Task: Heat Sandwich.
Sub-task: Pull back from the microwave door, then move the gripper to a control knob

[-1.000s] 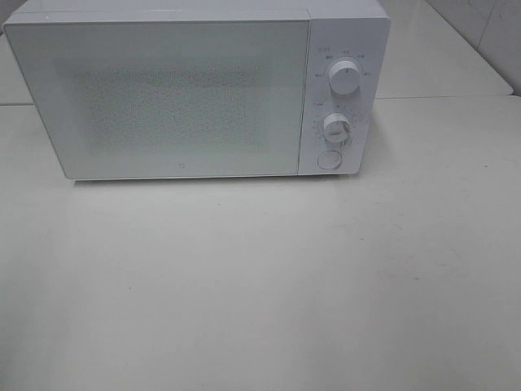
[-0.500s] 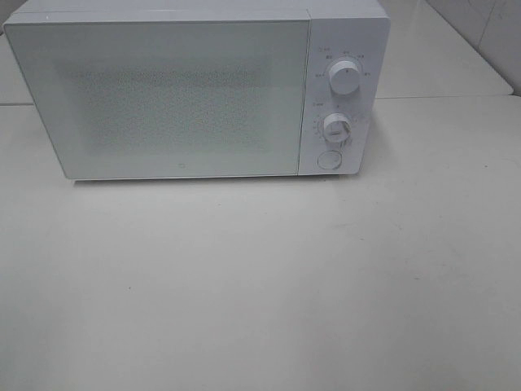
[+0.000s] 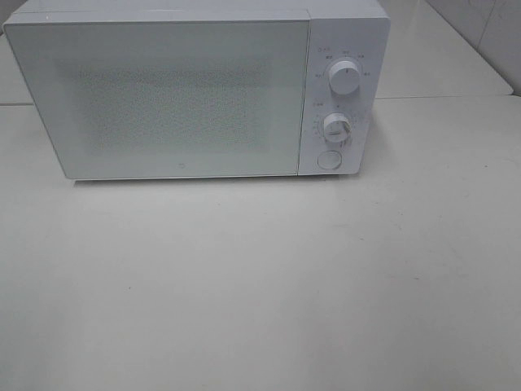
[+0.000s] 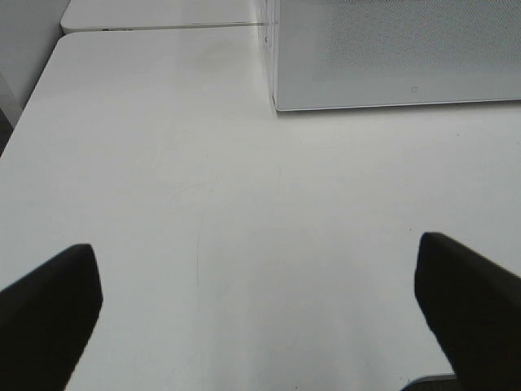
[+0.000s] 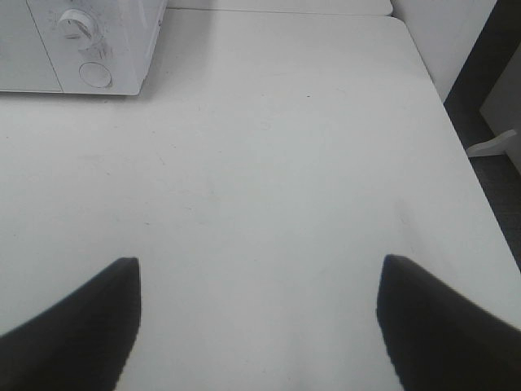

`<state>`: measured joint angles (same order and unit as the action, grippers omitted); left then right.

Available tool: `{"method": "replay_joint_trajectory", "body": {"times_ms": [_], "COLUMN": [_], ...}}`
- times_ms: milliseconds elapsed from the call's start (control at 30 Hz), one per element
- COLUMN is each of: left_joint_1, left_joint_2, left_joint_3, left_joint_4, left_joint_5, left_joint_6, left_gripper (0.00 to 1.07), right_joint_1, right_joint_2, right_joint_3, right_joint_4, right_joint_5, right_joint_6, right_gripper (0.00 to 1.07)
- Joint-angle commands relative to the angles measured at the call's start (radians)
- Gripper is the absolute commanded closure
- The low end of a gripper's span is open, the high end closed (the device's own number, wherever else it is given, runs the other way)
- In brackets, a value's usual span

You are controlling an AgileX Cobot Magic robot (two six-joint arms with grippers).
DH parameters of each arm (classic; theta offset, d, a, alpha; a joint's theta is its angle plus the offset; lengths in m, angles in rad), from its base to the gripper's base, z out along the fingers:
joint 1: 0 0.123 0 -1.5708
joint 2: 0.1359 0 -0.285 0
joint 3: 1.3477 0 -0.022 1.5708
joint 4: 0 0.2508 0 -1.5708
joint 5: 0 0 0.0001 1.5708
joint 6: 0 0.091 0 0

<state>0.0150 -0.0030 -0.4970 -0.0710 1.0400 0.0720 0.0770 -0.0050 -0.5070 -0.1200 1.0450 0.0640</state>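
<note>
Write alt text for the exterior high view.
A white microwave with its door shut stands at the back of a pale table; an upper dial, a lower dial and a round button line its control panel. No sandwich is in view.

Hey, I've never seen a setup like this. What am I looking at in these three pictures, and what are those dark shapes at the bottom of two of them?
This is a robot with two arms, each ending in a claw. One picture comes from a camera mounted high, looking down at a white microwave with its door closed, standing on a pale table. Its panel has two knobs and a round button. The other two pictures come from cameras on the arms' wrists. The dark shapes are the claws' fingers. The left claw and the right claw both stand open above the table, holding nothing.
</note>
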Motion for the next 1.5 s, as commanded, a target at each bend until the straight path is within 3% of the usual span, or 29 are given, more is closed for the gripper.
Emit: {"method": "replay_joint_trajectory", "body": {"times_ms": [33,1500], "left_joint_1": [-0.005,-0.005], "left_joint_2": [-0.03,-0.028], "left_joint_3": [0.002,0.002], "left_joint_4": [-0.005,-0.005], "left_joint_5": [-0.011,-0.011], "left_joint_6": [-0.006,-0.006], "left_gripper": [0.05,0.05], "right_joint_1": [-0.009,-0.009], "right_joint_2": [-0.016,-0.005], "right_joint_3": [0.002,-0.003], "right_joint_4": [0.001,-0.007], "right_joint_5": [-0.011,-0.018], "right_joint_6": [0.004,0.004], "right_gripper": [0.31,0.31]}}
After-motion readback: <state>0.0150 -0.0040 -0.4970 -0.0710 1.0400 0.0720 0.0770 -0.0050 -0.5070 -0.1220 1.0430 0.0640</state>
